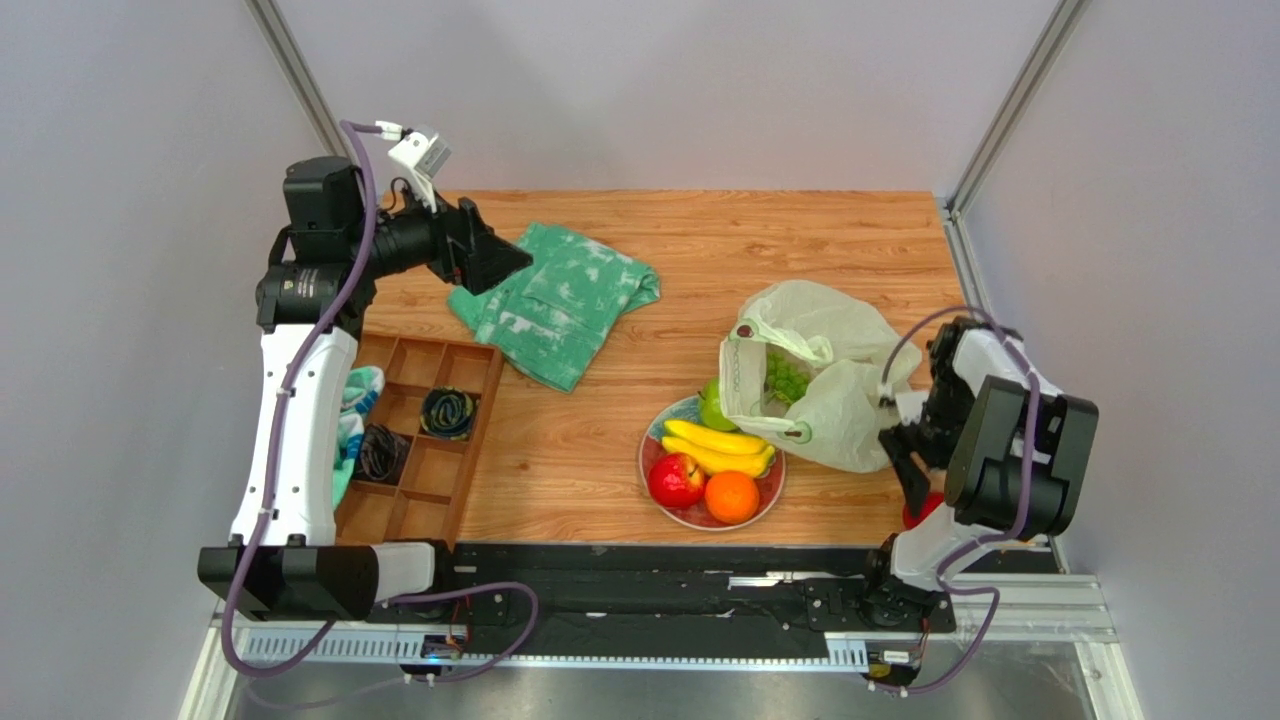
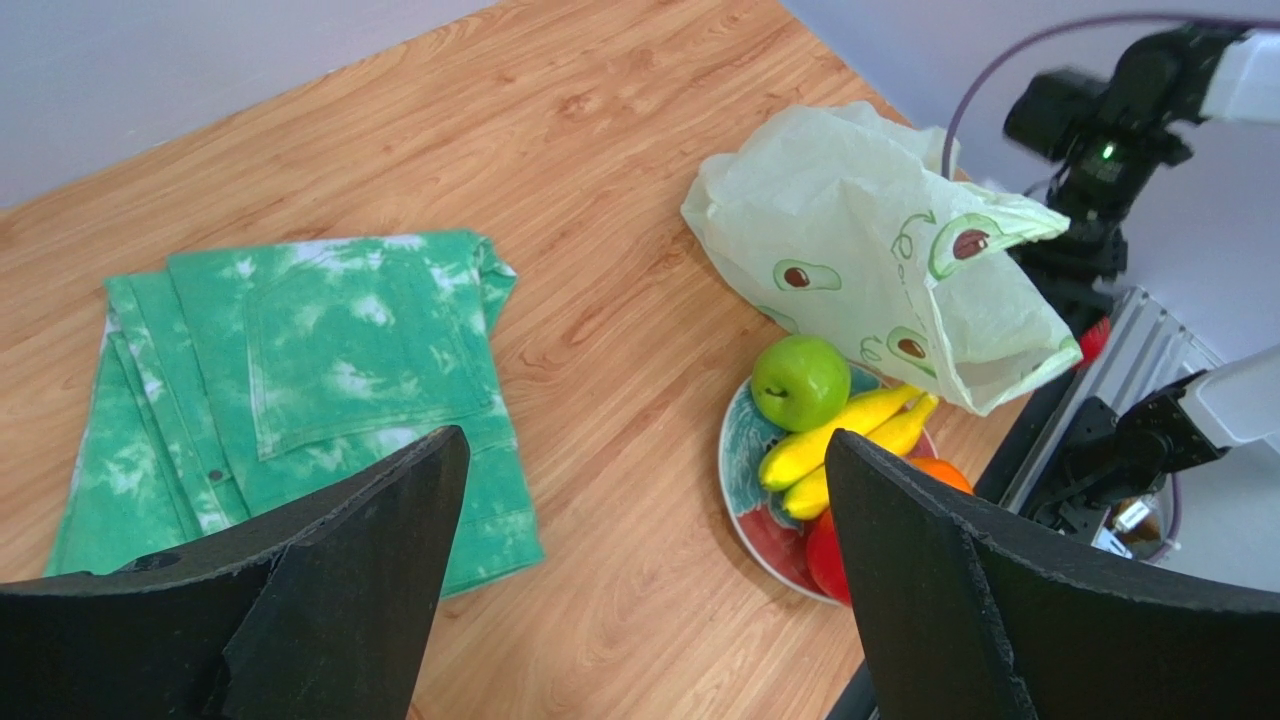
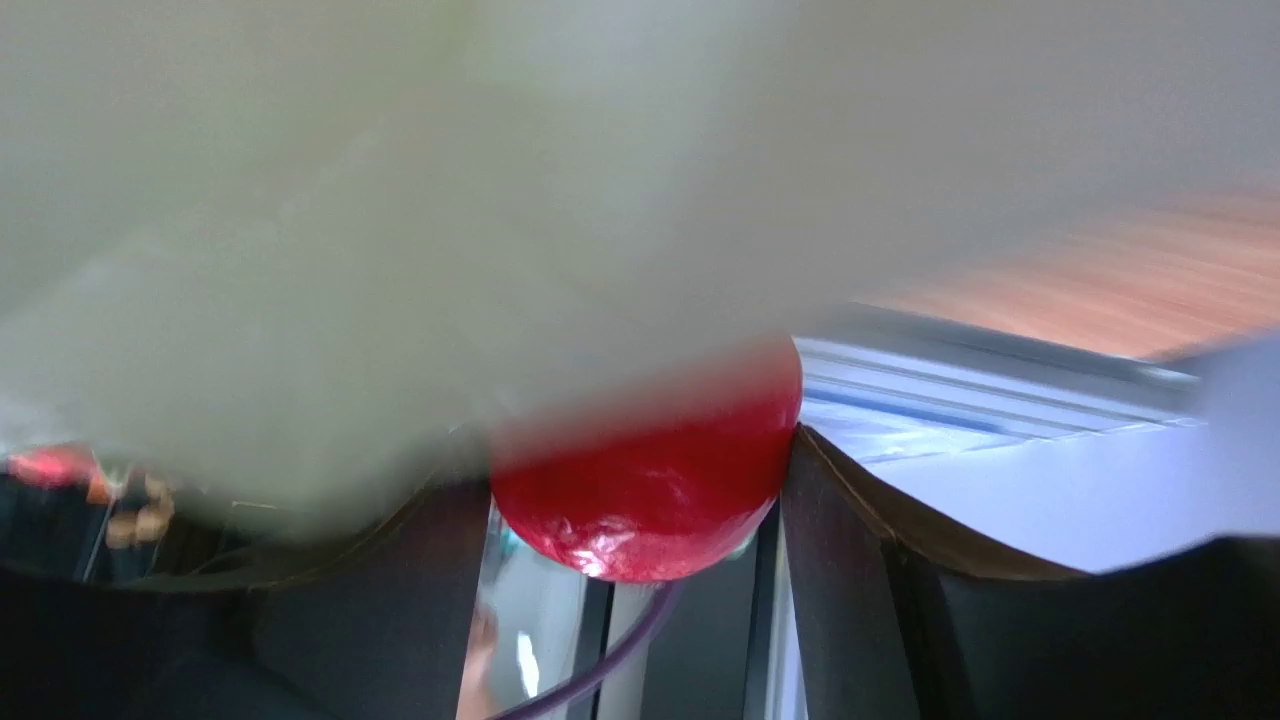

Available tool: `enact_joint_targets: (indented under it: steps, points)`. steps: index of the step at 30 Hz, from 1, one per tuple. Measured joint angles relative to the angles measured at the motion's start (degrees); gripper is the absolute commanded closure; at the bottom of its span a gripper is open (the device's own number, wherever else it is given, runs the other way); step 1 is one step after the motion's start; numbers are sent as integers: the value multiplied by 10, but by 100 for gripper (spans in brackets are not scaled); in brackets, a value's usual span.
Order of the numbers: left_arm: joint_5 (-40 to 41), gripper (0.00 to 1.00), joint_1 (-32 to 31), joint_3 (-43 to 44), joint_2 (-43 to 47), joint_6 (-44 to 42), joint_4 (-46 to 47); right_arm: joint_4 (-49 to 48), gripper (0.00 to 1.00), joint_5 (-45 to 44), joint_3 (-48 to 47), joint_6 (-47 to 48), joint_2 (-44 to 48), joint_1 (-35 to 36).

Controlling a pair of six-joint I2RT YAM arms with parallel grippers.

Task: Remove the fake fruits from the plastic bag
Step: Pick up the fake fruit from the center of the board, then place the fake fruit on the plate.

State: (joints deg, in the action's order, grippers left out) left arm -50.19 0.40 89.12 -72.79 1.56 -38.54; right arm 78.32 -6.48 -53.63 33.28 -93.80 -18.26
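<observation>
Right fingers (image 3: pixel 902 600) appeared clamped on a red fruit (image 3: pixel 646 510), low centre of the wrist view, under the plastic bag (image 3: pixel 526 225); left fingers (image 2: pixel 346 600) stood open. A centred, gentle squeeze suited the glossy ball.

Left tool (image 1: pixel 504 258) raised, jaws spread wide; right tool (image 3: pixel 639 468) low, pinching a red fruit (image 3: pixel 661 518).

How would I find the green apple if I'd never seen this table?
Find the plastic bag on the right side of the table; a plate of fruit sits beside it. At the plate's far edge is the green apple, the only green fruit on it, among yellow bananas, a red fruit and an orange.
</observation>
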Motion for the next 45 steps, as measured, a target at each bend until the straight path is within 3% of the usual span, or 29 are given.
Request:
enact_joint_targets:
  steps: [7, 15, 17, 23, 25, 28, 36, 45]
  points:
    - [-1, 2, 0, 0, -1, -2, 0, -30, 46, 56, -260, 43, 90, 6]
    - [-1, 2, 0, 7, -23, 0, 2, -17, 46, 165, -364, 113, 194, 125]
    - [-1, 2, 0, 7, -23, 0, 2, -16, 44, 202, -385, 117, 201, 195]
    - [0, 2, 0, 7, -20, 0, 1, -19, 43, 268, -429, 78, 221, 525]
    - [3, 2, 0, 5, -13, 0, 1, -17, 45, 282, -437, 65, 213, 610]
    - [5, 2, 3, 0, 4, -2, -2, -14, 43, 296, -459, 62, 176, 681]
    - [9, 2, 23, -30, 65, -6, -10, -55, 51, 295, -441, 66, 46, 723]
    - [15, 2, 33, -54, 98, -26, -28, -68, 49, 204, -330, 54, 30, 696]
